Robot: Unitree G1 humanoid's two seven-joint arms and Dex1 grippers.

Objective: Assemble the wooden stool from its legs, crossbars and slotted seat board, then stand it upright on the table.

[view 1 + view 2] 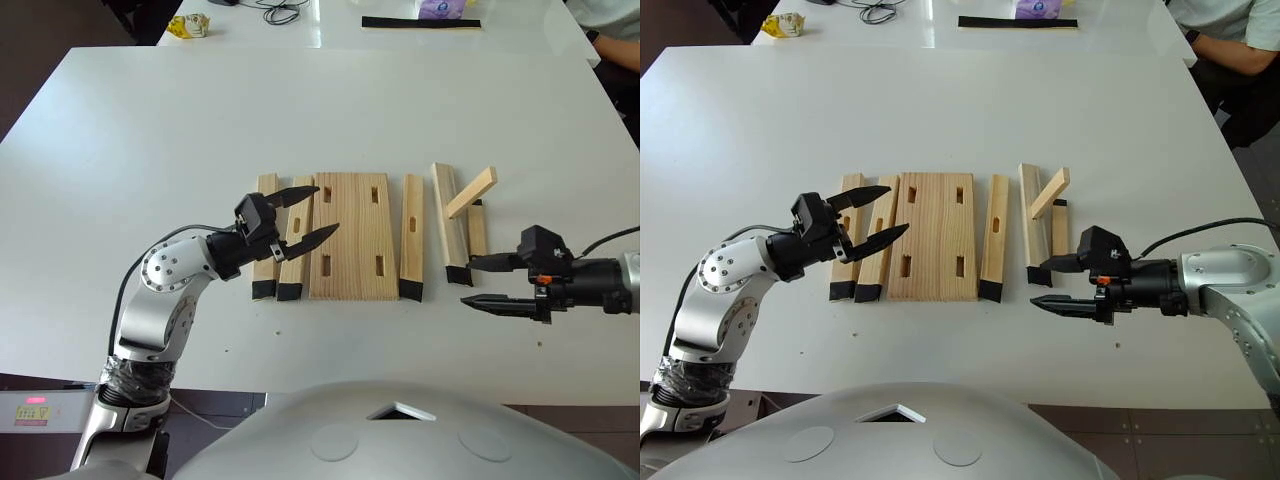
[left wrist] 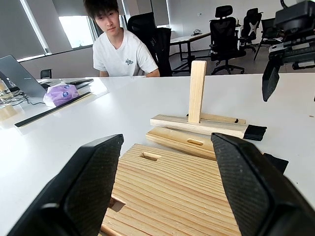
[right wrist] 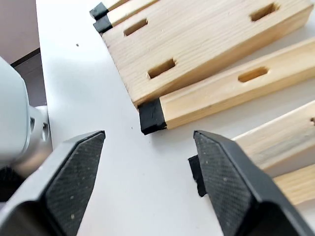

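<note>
The slotted seat board [image 1: 350,235] lies flat at the table's middle. Two black-capped legs [image 1: 268,240] lie along its left side. A third leg [image 1: 412,237] lies on its right, and one more leg and a short black-ended bar lie further right. A short crossbar [image 1: 470,192] stands upright in the leg further right. My left gripper [image 1: 322,210] is open, hovering over the left legs and the board's left edge [image 2: 167,187]. My right gripper [image 1: 468,283] is open and empty. It hangs over bare table just in front of the right legs' black caps [image 3: 150,115].
The white table [image 1: 150,150] has wide free room to the left, right and behind the parts. On a second table at the back lie a yellow item [image 1: 190,25], cables, a black strip [image 1: 420,22] and a purple pack [image 1: 440,8].
</note>
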